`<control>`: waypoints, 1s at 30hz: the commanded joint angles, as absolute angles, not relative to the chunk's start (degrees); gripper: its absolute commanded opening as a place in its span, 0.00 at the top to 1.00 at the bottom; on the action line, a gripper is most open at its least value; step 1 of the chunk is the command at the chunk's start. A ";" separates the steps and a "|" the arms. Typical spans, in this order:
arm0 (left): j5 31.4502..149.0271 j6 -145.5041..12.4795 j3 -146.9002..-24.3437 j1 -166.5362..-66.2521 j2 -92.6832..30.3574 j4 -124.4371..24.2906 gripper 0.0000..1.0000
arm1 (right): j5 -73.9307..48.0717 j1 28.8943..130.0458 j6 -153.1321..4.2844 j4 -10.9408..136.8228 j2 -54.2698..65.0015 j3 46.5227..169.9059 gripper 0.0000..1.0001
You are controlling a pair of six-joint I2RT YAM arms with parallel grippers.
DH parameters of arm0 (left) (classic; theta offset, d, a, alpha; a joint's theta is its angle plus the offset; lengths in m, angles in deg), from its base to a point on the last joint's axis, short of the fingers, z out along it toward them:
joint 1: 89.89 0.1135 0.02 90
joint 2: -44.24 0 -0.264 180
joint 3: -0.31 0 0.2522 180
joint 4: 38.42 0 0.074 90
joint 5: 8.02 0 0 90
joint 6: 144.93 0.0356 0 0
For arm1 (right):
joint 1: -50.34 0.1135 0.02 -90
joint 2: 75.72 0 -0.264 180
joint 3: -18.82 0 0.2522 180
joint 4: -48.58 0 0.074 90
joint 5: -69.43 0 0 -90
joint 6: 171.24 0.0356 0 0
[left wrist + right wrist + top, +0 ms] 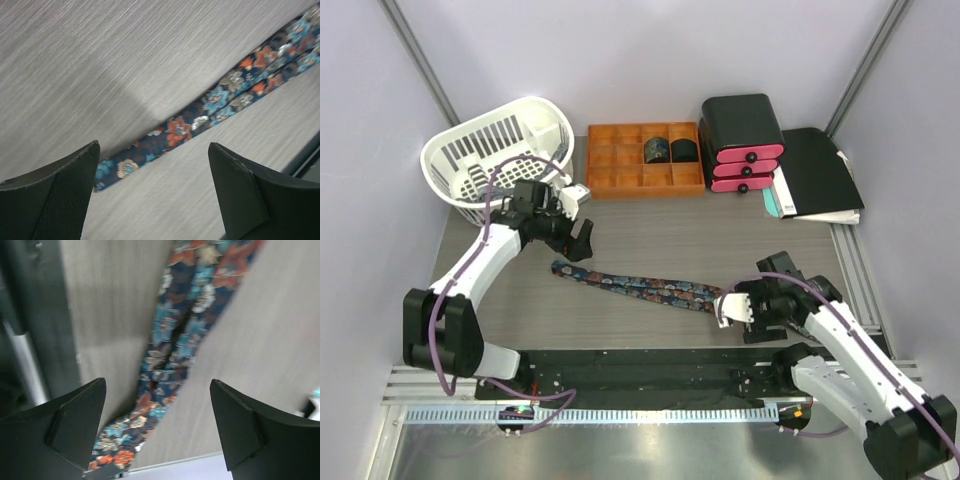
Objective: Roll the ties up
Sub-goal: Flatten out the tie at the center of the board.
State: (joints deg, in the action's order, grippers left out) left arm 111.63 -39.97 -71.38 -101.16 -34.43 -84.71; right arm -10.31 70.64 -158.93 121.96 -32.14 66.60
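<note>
Both tools stand spread, holding nothing: left tool above the upper-left end of the tie, right tool at its lower-right end. It lies flat mid-frame on the desk, seemingly straightened for rolling.

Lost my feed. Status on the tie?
Left gripper open, right gripper open, both empty. Tie flat on table, unrolled. Right gripper and arm over its right part.

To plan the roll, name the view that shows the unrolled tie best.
The top view: the tie shows all but its right part, flat on the table. Each wrist view shows only a short, close stretch of it.
</note>
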 commanded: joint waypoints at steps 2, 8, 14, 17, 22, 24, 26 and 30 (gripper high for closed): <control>111.25 -24.18 -74.36 -101.14 -40.04 -89.53 0.10 | -11.95 69.16 -155.42 120.54 -24.58 66.69 0.11; 109.32 -14.43 -76.91 -101.41 -45.67 -93.05 0.09 | -14.94 63.45 -154.98 108.51 -11.74 64.92 0.19; 111.59 -8.98 -77.08 -102.11 -47.16 -94.09 0.11 | -14.86 61.16 -157.78 98.05 -0.41 69.05 0.35; 112.04 -7.57 -76.82 -103.78 -46.64 -94.28 0.11 | -14.95 59.31 -160.24 95.58 3.47 71.86 0.37; 110.81 -6.68 -74.98 -107.82 -46.37 -93.05 0.11 | -10.23 56.15 -165.34 100.11 4.27 77.92 0.33; 110.89 -7.47 -74.36 -108.96 -46.46 -91.65 0.11 | -5.39 56.23 -164.13 108.55 2.78 82.38 0.22; 111.24 -8.08 -74.27 -110.10 -46.72 -91.20 0.10 | 1.88 56.49 -162.81 115.04 1.72 84.86 0.16; 112.21 -8.79 -74.27 -111.69 -48.13 -90.32 0.09 | 5.79 60.53 -158.24 114.83 0.40 85.15 0.13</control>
State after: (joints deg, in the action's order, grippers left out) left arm 110.14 -8.93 -74.36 -110.36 -47.46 -92.58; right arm -3.77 57.22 -161.44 110.29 2.81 83.89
